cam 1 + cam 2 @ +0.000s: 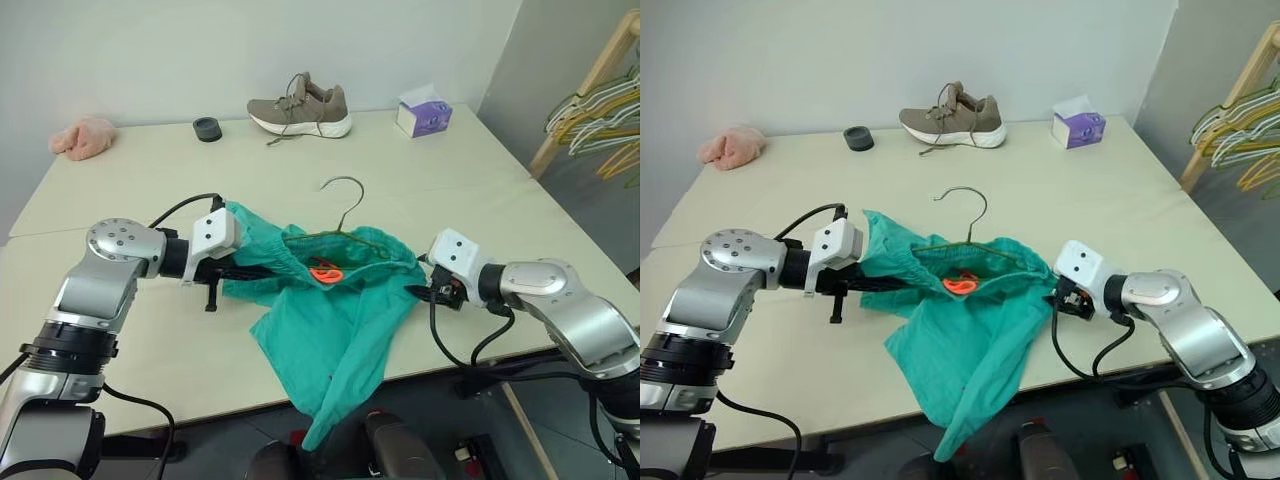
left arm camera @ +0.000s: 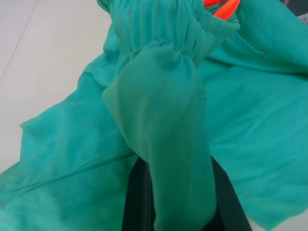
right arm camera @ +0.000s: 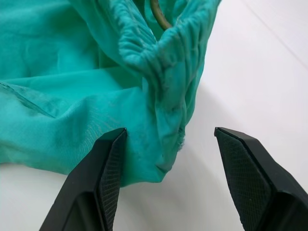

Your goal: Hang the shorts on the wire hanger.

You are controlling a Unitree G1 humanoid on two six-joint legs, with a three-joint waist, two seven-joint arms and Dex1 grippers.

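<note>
Now, shorts (image 1: 330,300): on the table (image 1: 480,190), waistband around my wire hanger (image 1: 345,215).
Left gripper (image 2: 178,202): clamped on waistband, reaching in from my left.
Right gripper (image 3: 168,159): jaws wide, waistband's end between them.

Pale surface (image 1: 150,190), seam across left part. Far edge: pink cloth (image 1: 84,137), black ring (image 1: 207,129), shoe (image 1: 300,107), purple box (image 1: 424,112). Centre-front: shorts (image 1: 330,320) over hanger (image 1: 345,205), leg draped past near edge.
</note>
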